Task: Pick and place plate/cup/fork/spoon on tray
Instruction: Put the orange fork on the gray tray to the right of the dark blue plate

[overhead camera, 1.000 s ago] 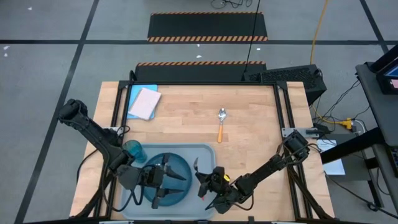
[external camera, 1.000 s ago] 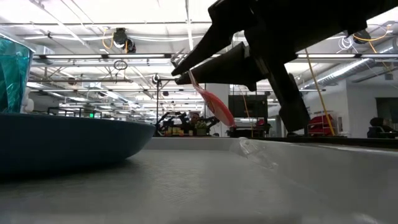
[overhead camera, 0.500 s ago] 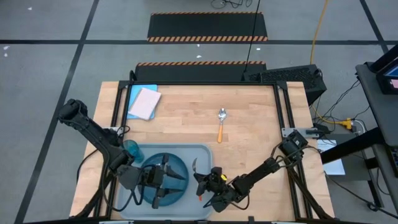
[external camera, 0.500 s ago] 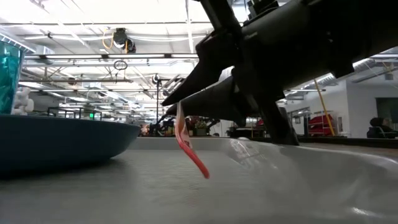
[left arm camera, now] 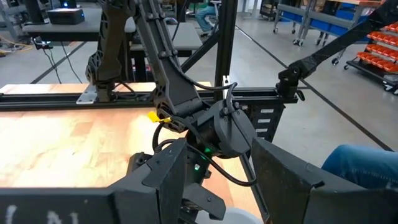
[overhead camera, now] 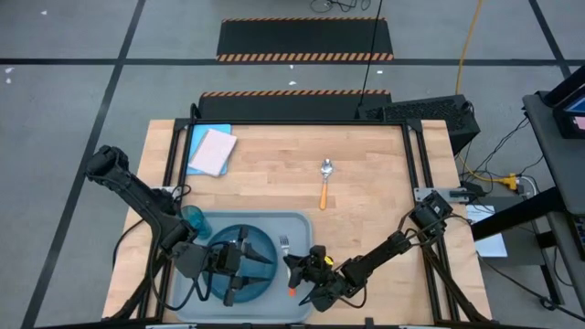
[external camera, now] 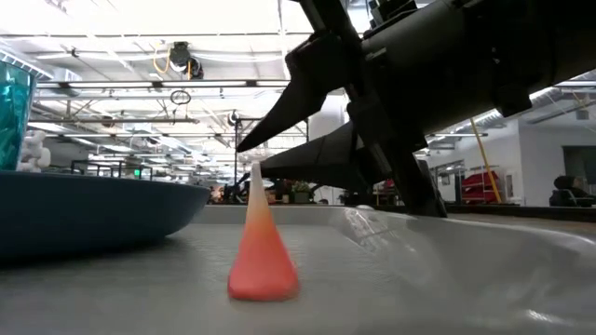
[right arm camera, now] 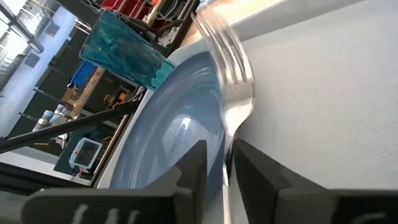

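Beside the plate (overhead camera: 245, 259) on the tray (overhead camera: 302, 222), the fork (overhead camera: 286, 251) lies seemingly released, right gripper (overhead camera: 299, 272) jaws parted around it (left gripper (overhead camera: 239, 267) idle over plate); next, fetch the spoon (overhead camera: 324, 182)

Probably workshop: parts bins (left arm camera: 379, 46), workbenches (left arm camera: 311, 15).
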